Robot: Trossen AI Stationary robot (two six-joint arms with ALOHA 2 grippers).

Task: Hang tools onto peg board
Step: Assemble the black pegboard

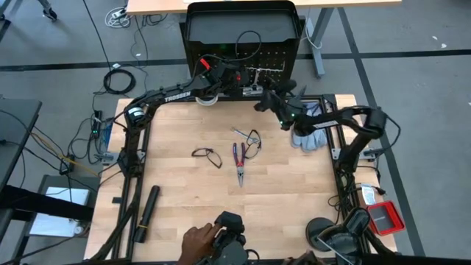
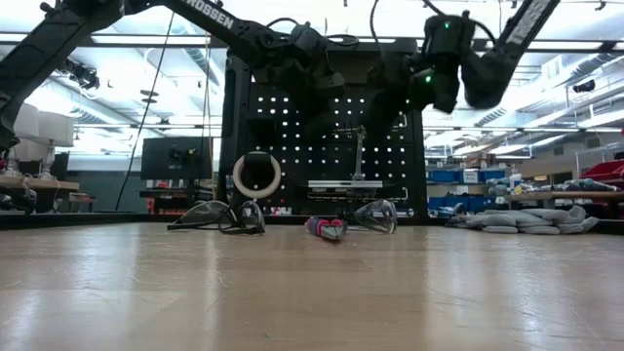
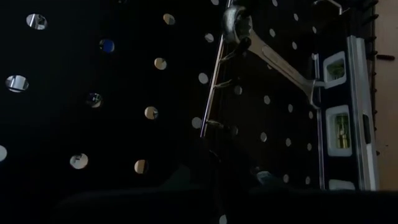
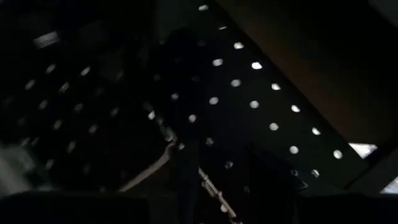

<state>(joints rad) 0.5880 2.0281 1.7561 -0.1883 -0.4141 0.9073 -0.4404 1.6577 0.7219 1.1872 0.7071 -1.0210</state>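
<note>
The black peg board [image 1: 243, 33] stands upright at the table's far edge. A white tape ring [image 2: 236, 176], a small silver wrench [image 3: 267, 57] and a black strip with white squares [image 3: 339, 118] are on its face. The wrench's ring end sits over a wire hook [image 3: 211, 87]. Two black-framed glasses [image 1: 207, 155] [image 1: 252, 140] and red-and-blue-handled pliers [image 1: 240, 163] lie flat on the table's middle. My left gripper [image 1: 239, 79] is up against the board's face, near the wrench. My right gripper [image 1: 263, 101] hovers close to the board, just right of the left one.
A long black cylinder [image 1: 149, 210] lies near the table's left near corner. Grey cloth [image 1: 310, 134] is heaped at the right edge. A person's hand [image 1: 199, 239] rests at the near edge by a black device. Open wood lies between the tools and the near edge.
</note>
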